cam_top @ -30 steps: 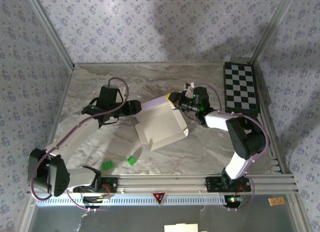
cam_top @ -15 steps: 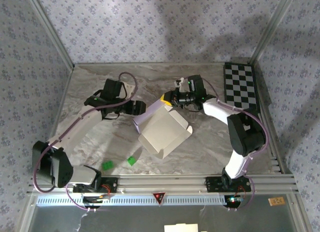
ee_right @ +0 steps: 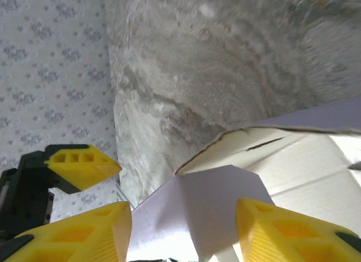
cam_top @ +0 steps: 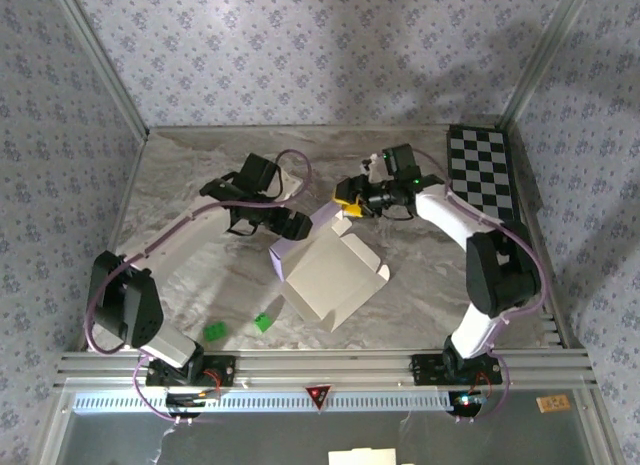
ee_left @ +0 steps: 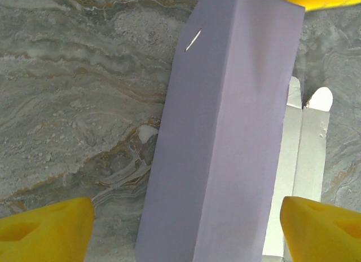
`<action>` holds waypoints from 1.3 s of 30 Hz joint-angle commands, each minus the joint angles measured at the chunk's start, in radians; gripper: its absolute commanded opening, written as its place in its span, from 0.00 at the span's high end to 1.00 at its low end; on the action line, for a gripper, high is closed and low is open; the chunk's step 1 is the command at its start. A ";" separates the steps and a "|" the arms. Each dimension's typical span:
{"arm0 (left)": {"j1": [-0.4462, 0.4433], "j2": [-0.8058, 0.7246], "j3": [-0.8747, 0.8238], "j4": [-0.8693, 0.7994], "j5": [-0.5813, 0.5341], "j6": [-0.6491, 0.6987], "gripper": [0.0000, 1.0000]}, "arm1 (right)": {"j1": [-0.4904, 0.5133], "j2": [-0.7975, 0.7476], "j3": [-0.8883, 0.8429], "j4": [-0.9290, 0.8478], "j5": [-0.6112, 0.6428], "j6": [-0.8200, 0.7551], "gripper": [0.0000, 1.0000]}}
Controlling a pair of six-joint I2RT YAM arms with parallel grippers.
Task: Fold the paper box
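The paper box (cam_top: 332, 277) lies mid-table as a shallow white tray with its inside up and a pale-lilac wall raised at its far-left side. My left gripper (cam_top: 303, 227) is at that wall. In the left wrist view the lilac wall (ee_left: 225, 138) stands upright between my wide-apart yellow fingers (ee_left: 48, 228), so the left gripper (ee_left: 183, 231) is open. My right gripper (cam_top: 345, 198) hovers at the box's far corner. In the right wrist view a lilac flap (ee_right: 208, 200) sits loose between the spread fingertips (ee_right: 287, 234) of the right gripper (ee_right: 183, 234), which is open.
A black-and-white checkerboard (cam_top: 480, 177) lies at the far right. Two small green bits (cam_top: 214, 332) (cam_top: 263, 322) rest near the front left. Patterned walls ring the marble table (cam_top: 420, 285), and a metal rail (cam_top: 320, 365) runs along its near edge.
My right gripper has opened and let go of the box's flap. The left arm swung right to the box's wall and opened wider. The box turned and slid slightly toward the front.
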 commanded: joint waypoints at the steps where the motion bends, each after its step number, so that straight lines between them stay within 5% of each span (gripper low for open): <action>1: -0.024 0.029 0.054 -0.051 0.002 0.043 0.13 | -0.027 -0.097 -0.019 -0.084 0.108 -0.064 0.45; 13: -0.060 0.102 0.092 -0.053 -0.088 0.052 0.13 | -0.037 -0.194 -0.310 0.175 0.255 0.016 0.47; 21: -0.061 0.122 0.078 -0.033 -0.108 0.056 0.21 | 0.004 -0.025 -0.355 0.399 0.173 0.103 0.66; 39: -0.044 0.118 0.072 -0.051 -0.199 0.072 0.22 | -0.008 0.140 -0.401 0.375 0.248 0.055 0.88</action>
